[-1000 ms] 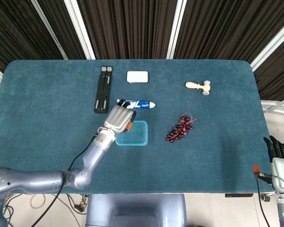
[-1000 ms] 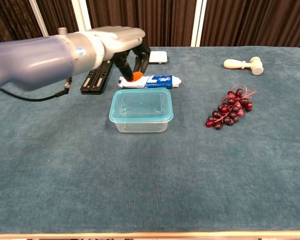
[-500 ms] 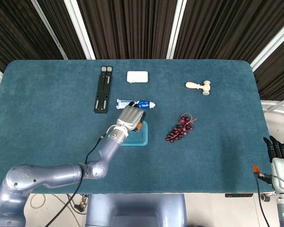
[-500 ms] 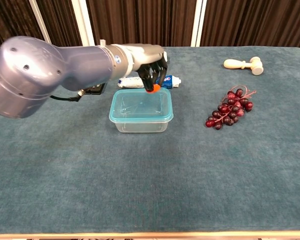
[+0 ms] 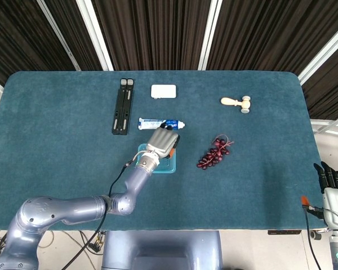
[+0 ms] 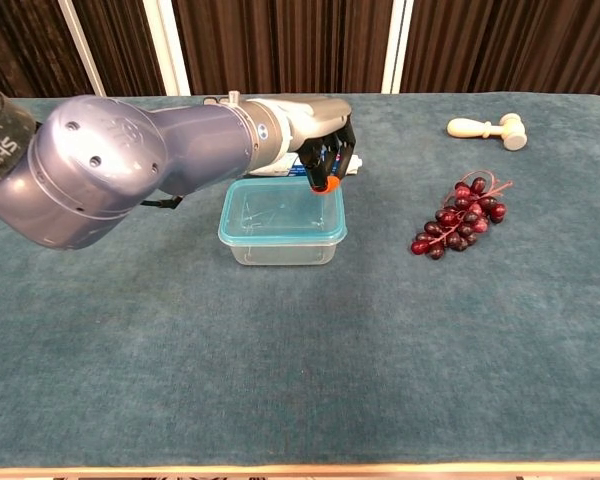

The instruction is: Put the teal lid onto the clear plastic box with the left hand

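Teal lid (image 6: 282,209) already sat on the clear plastic box (image 6: 280,248). Left hand (image 6: 325,150) hovered at its far-right corner, fingers curled, apparently empty; should've pressed corners evenly.

The left hand (image 5: 163,142) hides part of the toothpaste tube (image 5: 152,122) — right hand (image 5: 331,181) cropped.

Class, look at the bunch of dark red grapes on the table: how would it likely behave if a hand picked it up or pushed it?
The bunch of dark red grapes would probably flop, since many small berries hang on thin stems. Pushed, it looks likelier to drag and deform than roll on the teal cloth table. It seems light.
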Robot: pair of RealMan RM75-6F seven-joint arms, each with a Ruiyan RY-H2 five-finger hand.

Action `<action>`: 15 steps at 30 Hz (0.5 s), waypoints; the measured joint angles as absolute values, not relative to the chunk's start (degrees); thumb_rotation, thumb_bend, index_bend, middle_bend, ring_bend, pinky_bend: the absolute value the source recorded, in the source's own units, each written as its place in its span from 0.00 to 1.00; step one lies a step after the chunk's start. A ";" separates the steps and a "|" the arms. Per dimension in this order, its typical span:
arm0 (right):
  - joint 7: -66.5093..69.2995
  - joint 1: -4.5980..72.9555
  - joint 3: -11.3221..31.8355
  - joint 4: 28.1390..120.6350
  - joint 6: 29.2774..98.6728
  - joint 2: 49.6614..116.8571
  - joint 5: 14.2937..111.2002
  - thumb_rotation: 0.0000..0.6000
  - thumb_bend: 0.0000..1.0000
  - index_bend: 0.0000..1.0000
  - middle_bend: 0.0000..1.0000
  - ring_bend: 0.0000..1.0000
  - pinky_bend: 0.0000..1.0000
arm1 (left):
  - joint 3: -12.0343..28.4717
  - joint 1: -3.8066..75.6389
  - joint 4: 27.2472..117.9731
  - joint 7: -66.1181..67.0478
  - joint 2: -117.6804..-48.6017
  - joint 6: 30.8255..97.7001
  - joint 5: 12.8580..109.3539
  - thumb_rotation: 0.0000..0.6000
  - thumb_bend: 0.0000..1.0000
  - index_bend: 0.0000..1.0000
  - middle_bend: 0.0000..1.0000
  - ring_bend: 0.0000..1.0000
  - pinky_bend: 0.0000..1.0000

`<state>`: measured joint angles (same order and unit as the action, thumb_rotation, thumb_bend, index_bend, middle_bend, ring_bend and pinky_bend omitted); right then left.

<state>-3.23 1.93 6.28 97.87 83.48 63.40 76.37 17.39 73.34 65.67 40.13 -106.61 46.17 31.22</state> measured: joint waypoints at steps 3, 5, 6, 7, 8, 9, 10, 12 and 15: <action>-3.28 1.94 6.27 97.92 83.43 63.40 76.34 1.00 0.36 0.05 0.00 0.00 0.00 | 16.97 73.61 65.47 41.23 -106.72 46.64 30.80 1.00 0.52 0.66 0.56 0.19 0.13; -3.34 1.95 6.25 97.94 83.35 63.40 76.28 1.00 0.36 0.05 0.00 0.00 0.00 | 16.74 73.84 65.40 42.23 -106.76 47.11 30.22 1.00 0.53 0.67 0.56 0.20 0.13; -3.34 1.95 6.25 97.95 83.33 63.40 76.23 1.00 0.36 0.05 0.00 0.00 0.00 | 16.67 73.95 65.37 42.67 -106.77 47.35 29.97 1.00 0.53 0.67 0.57 0.20 0.13; -3.36 1.95 6.25 97.96 83.32 63.40 76.21 1.00 0.36 0.05 0.00 0.00 0.00 | 16.61 74.08 65.34 43.10 -106.79 47.62 29.74 1.00 0.53 0.67 0.57 0.20 0.13; -3.38 1.95 6.28 97.95 83.35 63.42 76.21 1.00 0.36 0.05 0.00 0.00 0.00 | 16.55 74.27 65.29 43.69 -106.82 47.97 29.48 1.00 0.53 0.68 0.57 0.20 0.13; -3.39 1.95 6.29 97.94 83.37 63.44 76.21 1.00 0.36 0.05 0.00 0.00 0.00 | 16.51 74.42 65.26 44.14 -106.85 48.22 29.30 1.00 0.53 0.68 0.57 0.20 0.13; -3.39 1.95 6.30 97.94 83.36 63.45 76.17 1.00 0.36 0.05 0.00 0.00 0.00 | 16.49 74.58 65.24 44.62 -106.88 48.48 29.09 1.00 0.53 0.68 0.57 0.20 0.13; -3.40 1.95 6.30 97.95 83.30 63.46 76.06 1.00 0.36 0.05 0.00 0.00 0.00 | 16.43 74.96 65.23 45.74 -106.97 49.09 28.65 1.00 0.53 0.68 0.57 0.20 0.13; -3.41 1.97 6.32 98.00 83.23 63.46 75.97 1.00 0.36 0.05 0.00 0.00 0.00 | 16.31 75.49 65.21 47.42 -107.13 49.73 27.92 1.00 0.53 0.68 0.56 0.20 0.12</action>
